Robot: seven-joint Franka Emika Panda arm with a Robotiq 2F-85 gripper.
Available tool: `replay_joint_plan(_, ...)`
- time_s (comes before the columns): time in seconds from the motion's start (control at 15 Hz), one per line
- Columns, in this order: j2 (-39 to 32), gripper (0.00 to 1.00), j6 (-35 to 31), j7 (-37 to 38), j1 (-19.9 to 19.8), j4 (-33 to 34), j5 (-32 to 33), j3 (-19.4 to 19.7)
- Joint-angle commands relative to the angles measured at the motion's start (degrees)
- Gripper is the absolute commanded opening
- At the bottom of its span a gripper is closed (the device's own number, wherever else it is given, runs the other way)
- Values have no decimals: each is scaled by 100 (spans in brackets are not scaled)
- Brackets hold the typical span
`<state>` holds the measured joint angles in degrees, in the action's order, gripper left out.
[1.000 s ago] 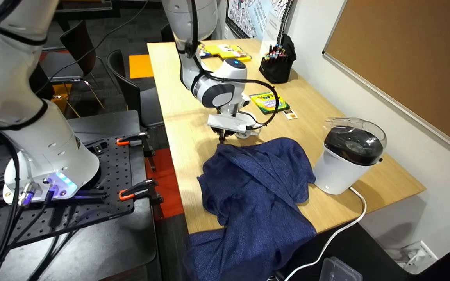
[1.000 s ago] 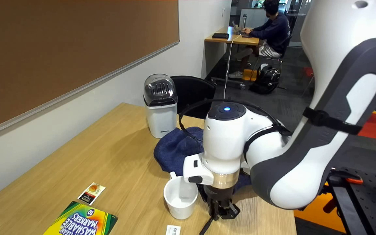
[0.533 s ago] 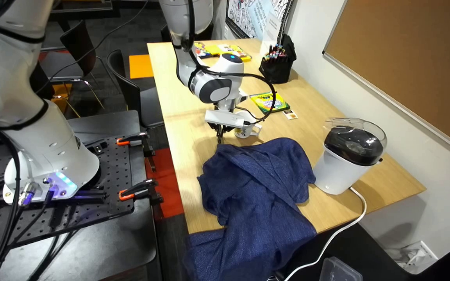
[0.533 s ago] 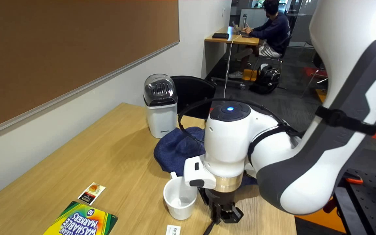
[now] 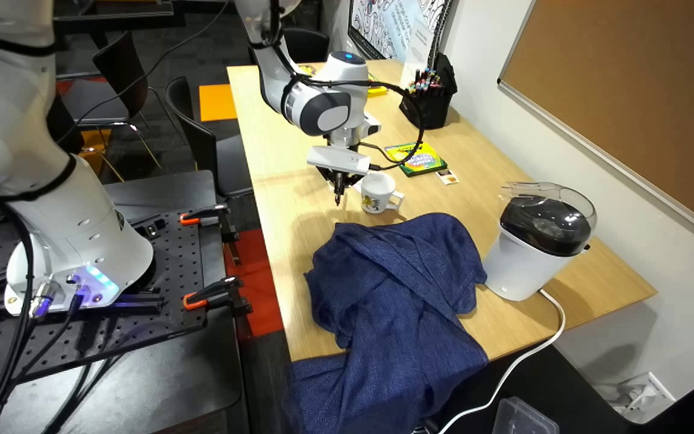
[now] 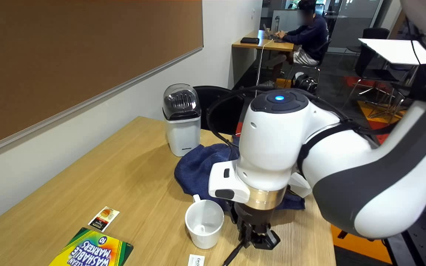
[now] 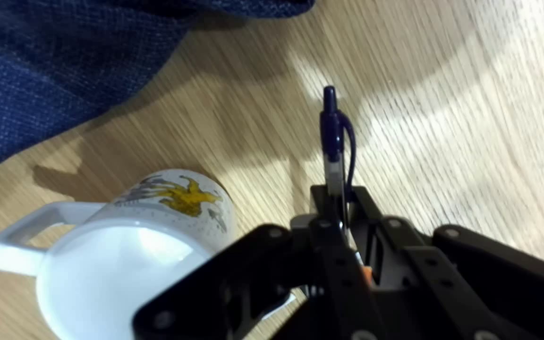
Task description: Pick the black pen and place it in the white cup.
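The black pen (image 7: 332, 127) has a dark blue-black clip end that points away from my gripper in the wrist view. My gripper (image 7: 339, 193) is shut on the pen's middle. The pen also shows as a thin dark stick in both exterior views (image 5: 338, 198) (image 6: 233, 255). My gripper (image 5: 340, 179) appears to hold it above the table, beside the white cup. The white cup (image 6: 204, 223) stands upright with its handle towards the blue cloth. It shows a yellow print in the wrist view (image 7: 189, 196). Its visible interior holds no pen. The pen's writing end is hidden by the fingers.
A crumpled blue cloth (image 5: 395, 289) lies near the cup. A white corded vessel with a black top (image 5: 528, 247) stands beyond it. A yellow-green marker pack (image 6: 94, 251), a small packet (image 6: 104, 218) and a white card (image 6: 196, 260) lie on the table. A black marker holder (image 5: 430, 102) stands by the wall.
My gripper has risen with the pen in it and shifted slightly. The cup is less covered by the arm in an exterior view. The cup and cloth have stayed put.
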<state>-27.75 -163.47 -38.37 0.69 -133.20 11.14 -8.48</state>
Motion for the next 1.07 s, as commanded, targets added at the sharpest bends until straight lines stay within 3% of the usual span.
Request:
replay_joint_plan(0.0,648,4,420,11,-187,-345,-22,-256)
replay_joint_plan(0.53,1582,4,612,855,-70,-603,-293,-193)
replay_joint_plan(1.0,2238,4,942,1979,69,-608,-176,220)
